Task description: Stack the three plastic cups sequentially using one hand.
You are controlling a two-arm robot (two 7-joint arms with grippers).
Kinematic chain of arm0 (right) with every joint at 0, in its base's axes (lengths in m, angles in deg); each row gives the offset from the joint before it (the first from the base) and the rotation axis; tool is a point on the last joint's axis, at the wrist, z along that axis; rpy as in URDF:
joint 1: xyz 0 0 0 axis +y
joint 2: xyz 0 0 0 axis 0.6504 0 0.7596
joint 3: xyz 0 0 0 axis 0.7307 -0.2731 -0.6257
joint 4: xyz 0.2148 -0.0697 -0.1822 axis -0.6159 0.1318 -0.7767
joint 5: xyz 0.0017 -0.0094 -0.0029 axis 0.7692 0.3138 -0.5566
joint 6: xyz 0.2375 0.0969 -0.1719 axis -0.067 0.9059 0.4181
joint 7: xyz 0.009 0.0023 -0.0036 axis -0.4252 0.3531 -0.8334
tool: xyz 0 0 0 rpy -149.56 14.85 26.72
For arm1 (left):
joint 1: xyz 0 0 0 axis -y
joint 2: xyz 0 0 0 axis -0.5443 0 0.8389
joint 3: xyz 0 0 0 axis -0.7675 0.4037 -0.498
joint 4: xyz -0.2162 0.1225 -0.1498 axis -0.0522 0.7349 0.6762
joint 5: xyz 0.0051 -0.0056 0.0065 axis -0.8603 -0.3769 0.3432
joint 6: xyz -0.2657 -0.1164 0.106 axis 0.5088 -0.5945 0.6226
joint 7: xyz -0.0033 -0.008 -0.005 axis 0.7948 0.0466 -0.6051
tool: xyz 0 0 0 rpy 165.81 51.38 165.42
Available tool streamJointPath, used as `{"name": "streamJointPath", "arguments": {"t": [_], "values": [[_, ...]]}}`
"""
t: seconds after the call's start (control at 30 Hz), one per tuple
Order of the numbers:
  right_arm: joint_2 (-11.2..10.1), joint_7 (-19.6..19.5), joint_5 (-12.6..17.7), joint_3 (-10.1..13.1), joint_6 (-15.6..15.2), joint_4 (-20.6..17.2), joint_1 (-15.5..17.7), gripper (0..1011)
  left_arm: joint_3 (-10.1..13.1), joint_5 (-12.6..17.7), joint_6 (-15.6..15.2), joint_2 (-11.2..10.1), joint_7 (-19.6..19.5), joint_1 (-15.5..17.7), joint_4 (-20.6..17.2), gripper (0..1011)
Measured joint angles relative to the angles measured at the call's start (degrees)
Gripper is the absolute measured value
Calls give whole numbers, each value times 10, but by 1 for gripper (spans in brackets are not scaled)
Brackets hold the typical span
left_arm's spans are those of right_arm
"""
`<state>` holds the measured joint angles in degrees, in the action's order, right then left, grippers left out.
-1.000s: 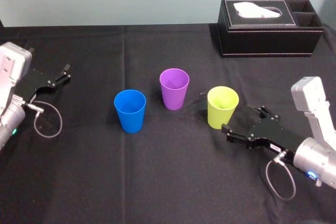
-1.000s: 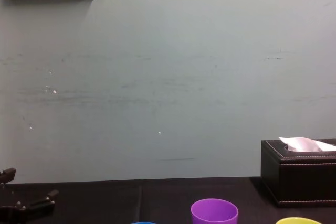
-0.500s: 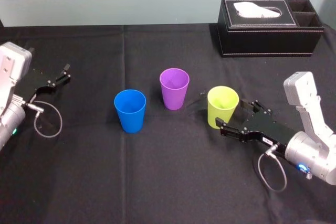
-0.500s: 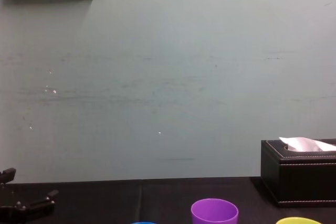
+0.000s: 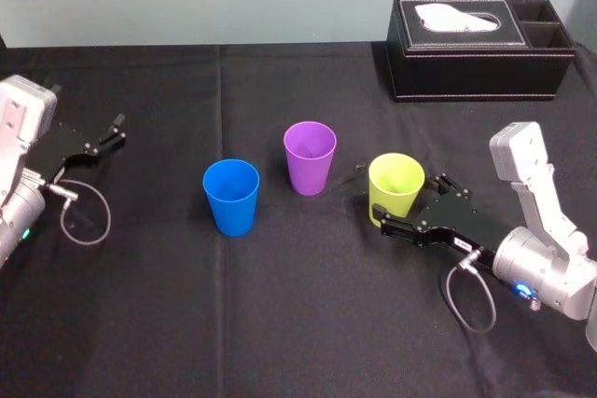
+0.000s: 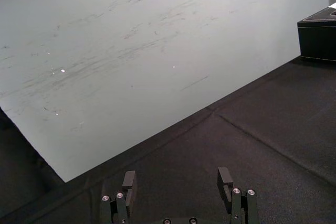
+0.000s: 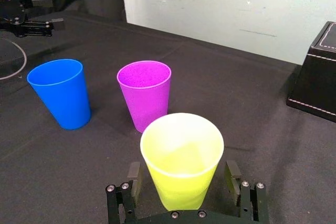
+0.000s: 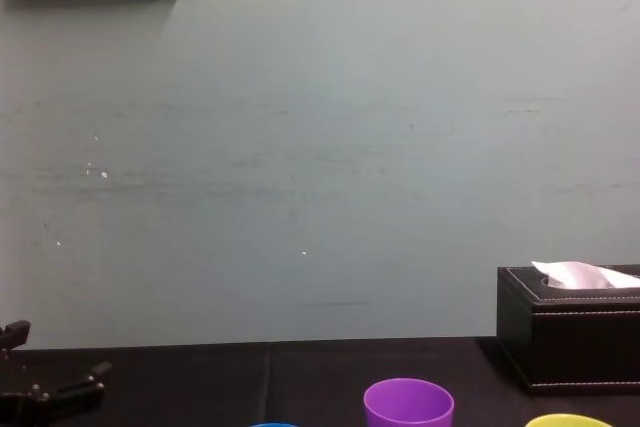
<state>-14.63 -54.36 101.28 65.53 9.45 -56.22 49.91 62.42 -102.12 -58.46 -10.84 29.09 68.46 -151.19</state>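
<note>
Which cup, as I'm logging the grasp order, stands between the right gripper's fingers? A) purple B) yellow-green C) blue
B: the yellow-green cup stands between the fingers of the open right gripper; the blue cup and purple cup stand clear of it, and the left gripper is parked far left.

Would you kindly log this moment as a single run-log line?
right gripper: open around yellow-green cup, no contact | purple cup, blue cup: apart, unstacked | left gripper: open, parked at left of table

blue cup [image 5: 230,196] | purple cup [image 5: 310,157] | yellow-green cup [image 5: 395,189] | black tablecloth [image 5: 280,314]
</note>
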Motion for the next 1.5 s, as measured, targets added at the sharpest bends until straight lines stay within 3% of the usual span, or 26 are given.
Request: {"name": "streamJointPath", "arguments": {"t": [0.93,1.23,1.4,1.5], "values": [[30,9,-10,-9,4,38,-32,1004,0,0,0,0,0,0,0,1010],[29,8,-9,-9,4,36,-30,1004,0,0,0,0,0,0,0,1010],[28,8,-9,-8,4,35,-29,948,0,0,0,0,0,0,0,1010],[28,8,-8,-8,4,35,-29,840,0,0,0,0,0,0,0,1010]]}}
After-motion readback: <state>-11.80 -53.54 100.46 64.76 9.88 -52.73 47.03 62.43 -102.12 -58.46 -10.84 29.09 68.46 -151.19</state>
